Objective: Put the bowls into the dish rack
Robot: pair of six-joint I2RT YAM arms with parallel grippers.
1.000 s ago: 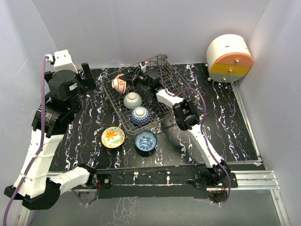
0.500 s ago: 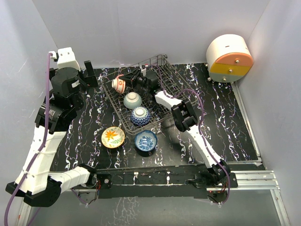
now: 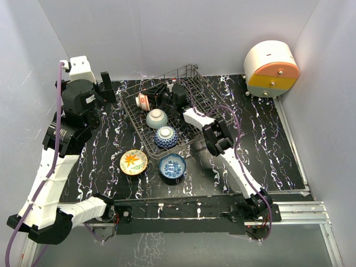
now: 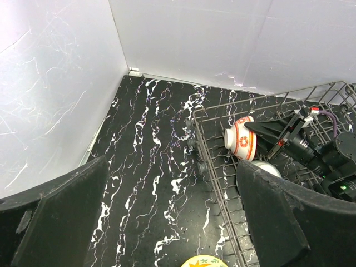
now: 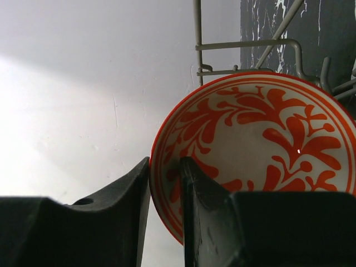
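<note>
- From the top camera: the large dark grey wire dish rack [image 3: 183,71] stands on the black marbled table [image 3: 261,144]; two bowls lie inside it, a pale grey-green ceramic bowl [image 3: 157,117] and, just nearer, a round bowl showing a blue-and-white patterned outside [image 3: 166,136]; the right gripper's fingers stand part open around the rim of a third, a small orange-red patterned ceramic bowl [image 3: 143,100], on edge at the rack's far left corner; whether it already rests on the wires I cannot tell; two bowls sit on the table just outside the rack's near edge, a yellow-orange floral bowl [image 3: 134,162] and a blue-white bowl [image 3: 172,166]; the left gripper [image 3: 105,84] hangs well apart from them, beside the rack's far left side.
- From the left wrist: its two fingers [image 4: 64,222] stand wide apart with nothing between them; beyond, the orange-red bowl is inside the rack's wire wall, the right gripper's fingers loosely astride its rim.
- From the right wrist: the fingers [image 5: 203,203] are part open astride the rim of the orange-red bowl, one each side; rack tines rise behind it.
- My reckoning: two loaded, a third being let go, two to fetch.
</note>
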